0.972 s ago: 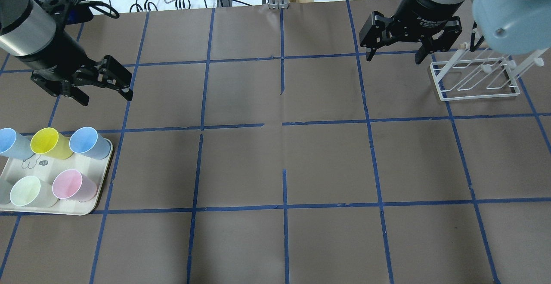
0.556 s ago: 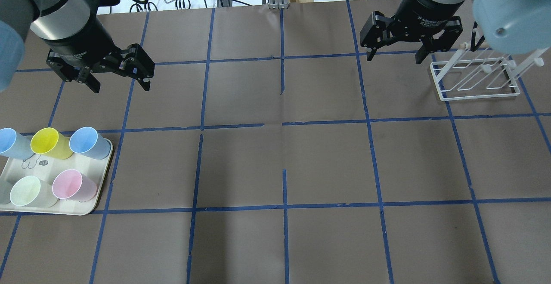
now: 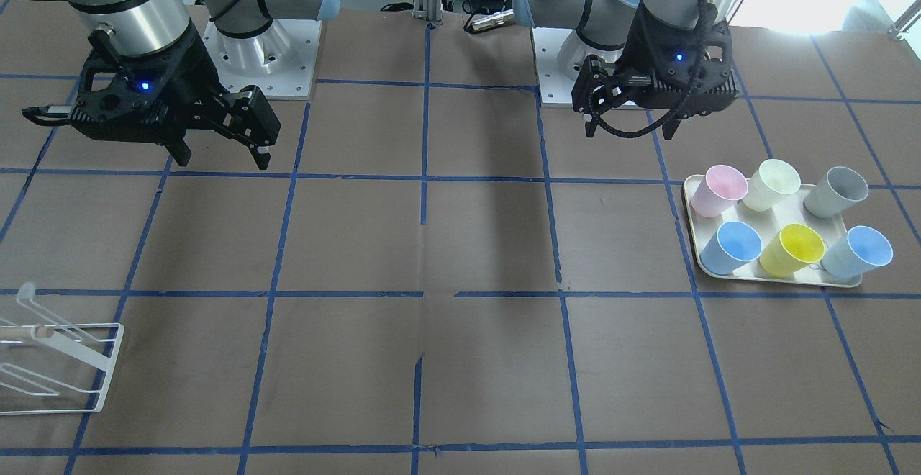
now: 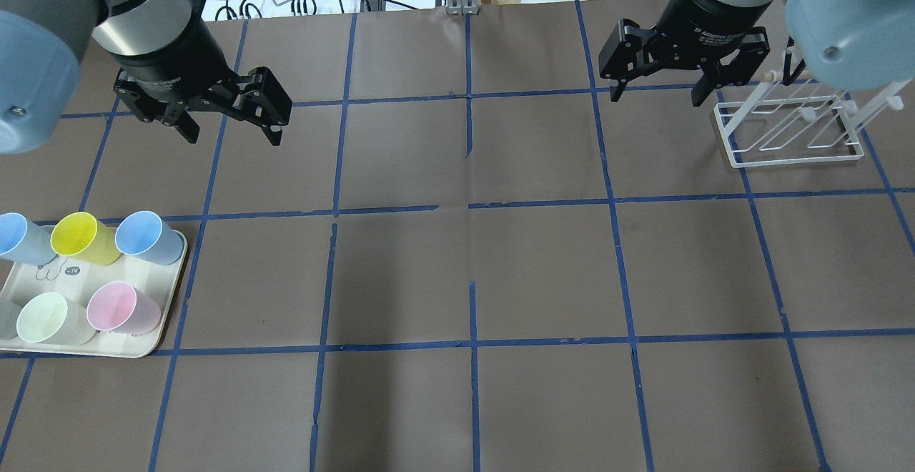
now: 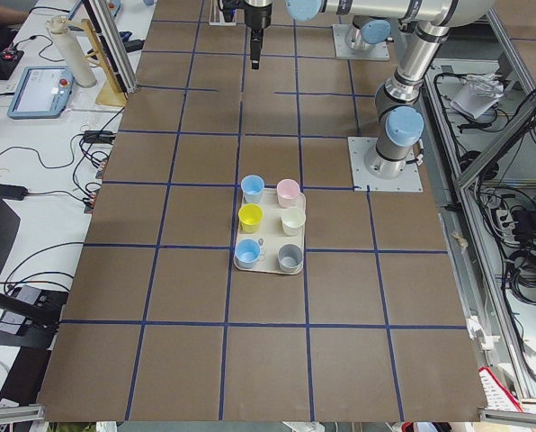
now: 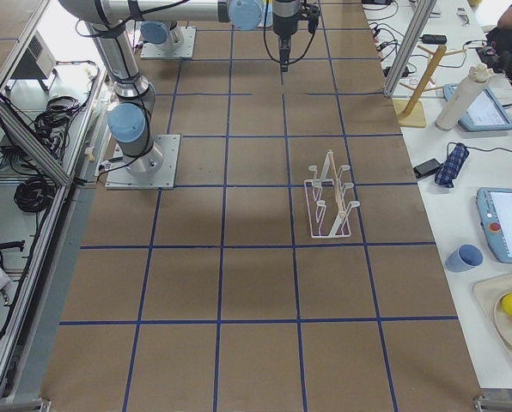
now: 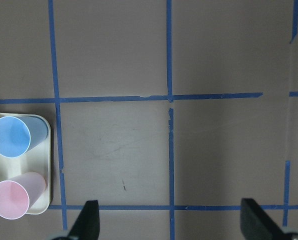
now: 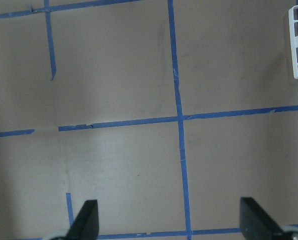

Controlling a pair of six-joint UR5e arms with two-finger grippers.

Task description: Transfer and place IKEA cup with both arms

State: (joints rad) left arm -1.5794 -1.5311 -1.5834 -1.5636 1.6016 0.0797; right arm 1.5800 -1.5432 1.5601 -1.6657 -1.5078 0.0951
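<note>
The pink cup (image 4: 121, 307) stands on the tray (image 4: 140, 350), well apart from the left gripper (image 4: 234, 136). It is closer to the robot than that gripper and off to its left. The left gripper is spread wide and holds nothing. The right gripper (image 4: 655, 98), far across the table, is spread wide too.

— How was the light?
— Bright and even, coming from above. The table (image 4: 543, 272) carried only soft, broad shadows. The darkest was a band near its middle in the front-facing view.
— Any glare?
— Yes. In that view the robot-side corner on the robot's left washed out to white.
— And focus?
— The blue tape lines (image 7: 169, 100) were crisp. The right arm's blue joint cap (image 4: 851, 21), close to the overhead camera, was soft. Both wrist views looked pale and slightly hazy.
</note>
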